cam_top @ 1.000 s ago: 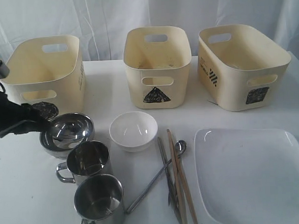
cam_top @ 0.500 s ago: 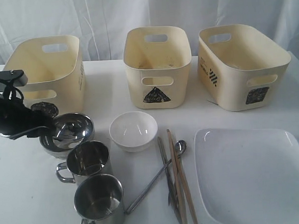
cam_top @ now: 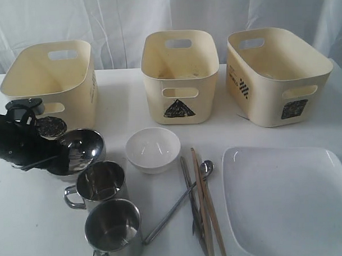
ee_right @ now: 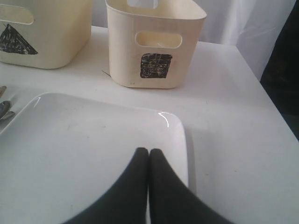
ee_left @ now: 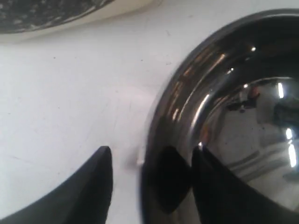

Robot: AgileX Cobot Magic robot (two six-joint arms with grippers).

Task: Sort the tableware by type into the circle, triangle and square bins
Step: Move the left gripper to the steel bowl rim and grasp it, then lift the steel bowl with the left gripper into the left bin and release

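The shiny steel bowl (cam_top: 83,149) stands in front of the circle bin (cam_top: 51,76). My left gripper (cam_top: 55,159) is open at its left rim. In the left wrist view the steel bowl (ee_left: 233,116) has one finger inside it and the other outside on the table, my left gripper (ee_left: 152,156) straddling the rim. Two steel mugs (cam_top: 100,184) (cam_top: 114,228) stand nearer the front. The small white bowl (cam_top: 153,148), chopsticks (cam_top: 207,205), spoon (cam_top: 205,168) and knife and fork (cam_top: 191,201) lie mid-table. My right gripper (ee_right: 148,151) is shut and empty over the white square plate (ee_right: 70,154).
The triangle bin (cam_top: 180,77) stands at the back middle and the square bin (cam_top: 276,76) at the back right. The large plate (cam_top: 286,197) fills the front right. The table's right edge (ee_right: 280,121) runs well to the right of the plate.
My left arm has moved right and down to the steel bowl, and its fingers now straddle the bowl's rim. The other tableware has not moved.
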